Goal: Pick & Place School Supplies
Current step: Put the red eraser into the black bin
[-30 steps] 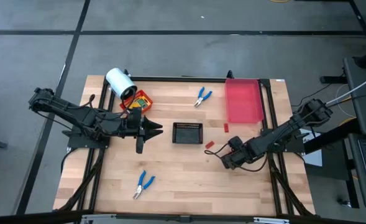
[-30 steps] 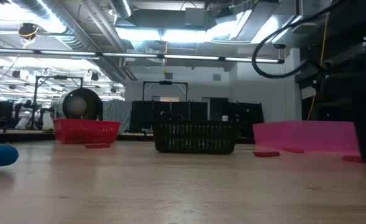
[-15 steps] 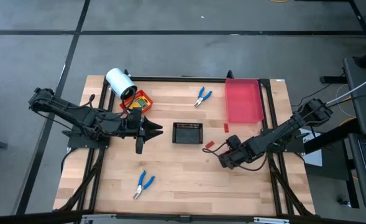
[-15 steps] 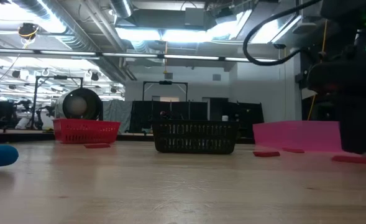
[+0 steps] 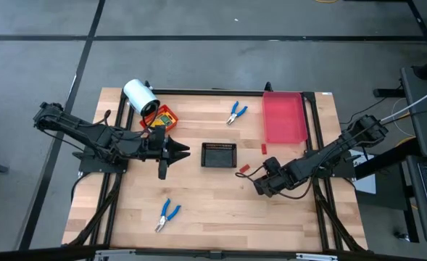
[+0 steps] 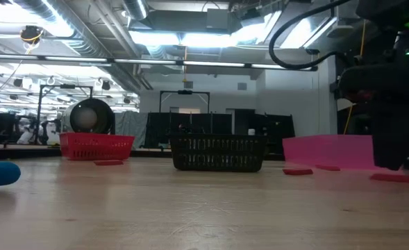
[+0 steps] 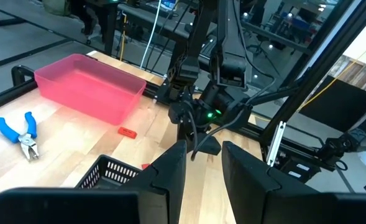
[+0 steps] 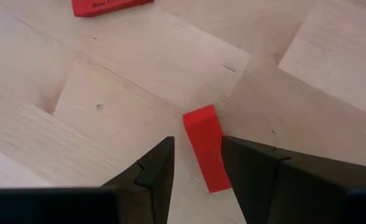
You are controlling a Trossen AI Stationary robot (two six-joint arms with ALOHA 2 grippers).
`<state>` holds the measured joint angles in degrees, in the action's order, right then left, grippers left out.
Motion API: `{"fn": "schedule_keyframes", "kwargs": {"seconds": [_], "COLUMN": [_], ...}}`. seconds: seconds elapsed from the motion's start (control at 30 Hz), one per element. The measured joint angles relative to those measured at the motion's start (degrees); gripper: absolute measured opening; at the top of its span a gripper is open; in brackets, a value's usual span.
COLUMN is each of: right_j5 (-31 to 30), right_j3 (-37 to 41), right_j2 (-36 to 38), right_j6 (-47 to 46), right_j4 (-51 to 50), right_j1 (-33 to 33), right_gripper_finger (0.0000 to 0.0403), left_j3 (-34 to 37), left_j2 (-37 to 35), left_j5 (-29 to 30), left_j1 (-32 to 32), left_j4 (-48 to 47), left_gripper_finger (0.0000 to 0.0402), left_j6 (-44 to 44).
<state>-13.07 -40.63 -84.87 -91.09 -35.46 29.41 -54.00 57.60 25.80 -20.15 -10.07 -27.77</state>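
Fingers of the right gripper (image 8: 196, 163) are spread around a tiny red rectangular piece (image 8: 206, 148) lying on the wooden table (image 5: 213, 196) — right of the black mesh tray (image 5: 219, 154). The left gripper (image 5: 171, 156) is held open beside that tray.

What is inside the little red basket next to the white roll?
The red basket holds yellow-orange printed boxes, seen from above. The white roll overlaps its far corner, so that part and the basket's bottom stay hidden. How many boxes lie there cannot be told.
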Motion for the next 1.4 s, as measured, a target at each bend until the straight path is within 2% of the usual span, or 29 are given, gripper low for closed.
{"fn": "schedule_keyframes", "kwargs": {"seconds": [0.5, 1.4], "right_j5": [0.39, 1.05], "right_j3": [-0.30, 0.97], "right_j2": [-2.69, -3.12], "right_j6": [0.28, 0.67], "right_j4": [1.60, -1.93], "right_j1": [0.07, 0.06], "right_gripper_finger": [0.0137, 0.0134], "left_j3": [0.00, 0.00], "left_j2": [0.02, 0.02], "left_j5": [0.00, -1.93], "left_j1": [-0.01, -0.01], "left_j4": [0.02, -0.42], "left_gripper_finger": [0.0100, 0.0100], "left_j6": [-0.04, 0.04]}}
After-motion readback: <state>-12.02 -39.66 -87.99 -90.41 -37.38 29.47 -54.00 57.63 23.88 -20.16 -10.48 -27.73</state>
